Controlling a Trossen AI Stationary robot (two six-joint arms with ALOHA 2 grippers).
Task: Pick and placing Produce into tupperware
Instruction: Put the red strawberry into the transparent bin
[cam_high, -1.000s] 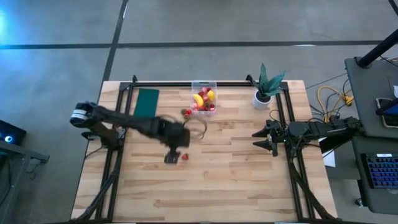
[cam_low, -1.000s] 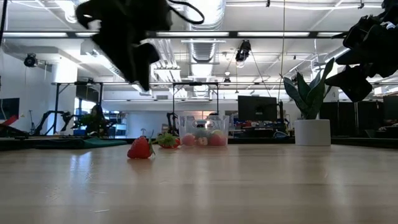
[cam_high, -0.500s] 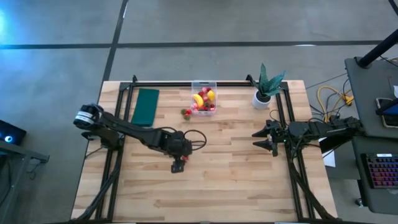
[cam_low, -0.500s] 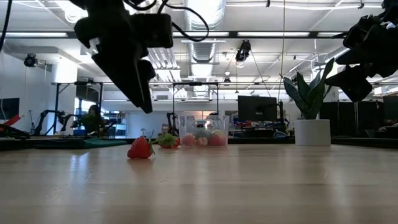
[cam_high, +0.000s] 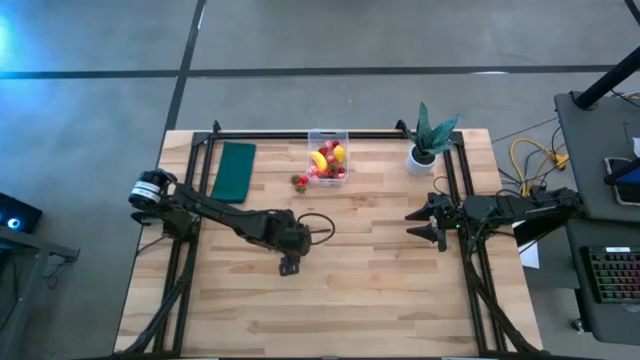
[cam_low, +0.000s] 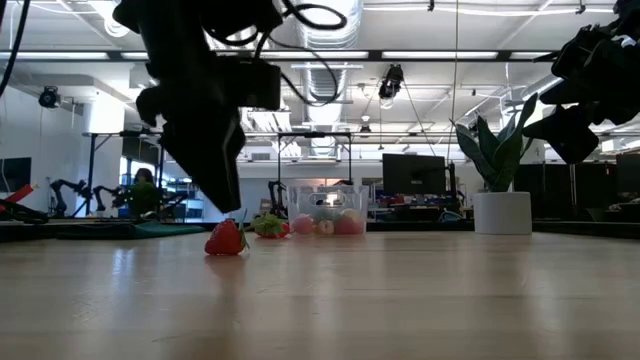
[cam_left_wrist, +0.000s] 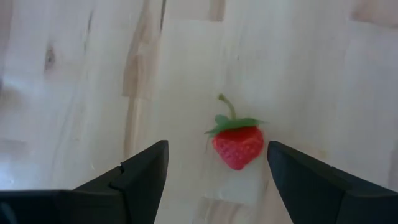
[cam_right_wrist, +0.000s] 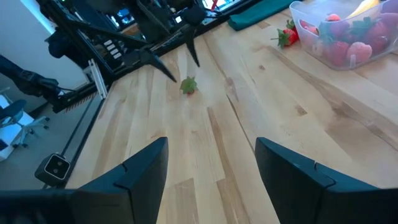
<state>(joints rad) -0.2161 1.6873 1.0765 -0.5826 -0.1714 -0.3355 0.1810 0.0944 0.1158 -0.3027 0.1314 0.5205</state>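
Hovering low over a lone strawberry (cam_left_wrist: 238, 144) on the worktop (cam_high: 380, 290), the left hand (cam_left_wrist: 214, 171) was spread wide and empty, the fruit lying beneath its fingers (cam_left_wrist: 142, 174) in the pick-up step. Next, by my judgement, it needed to drop, close on the berry and carry it to the tupperware (cam_high: 328, 160), well apart at the far edge and already holding fruit. The right hand (cam_high: 428, 222) waited open at the right side.

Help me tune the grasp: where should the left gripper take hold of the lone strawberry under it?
Grip the strawberry across its red body, descending from above. It lies flat on the table, stem clear, and the left gripper's open fingers are still above it.
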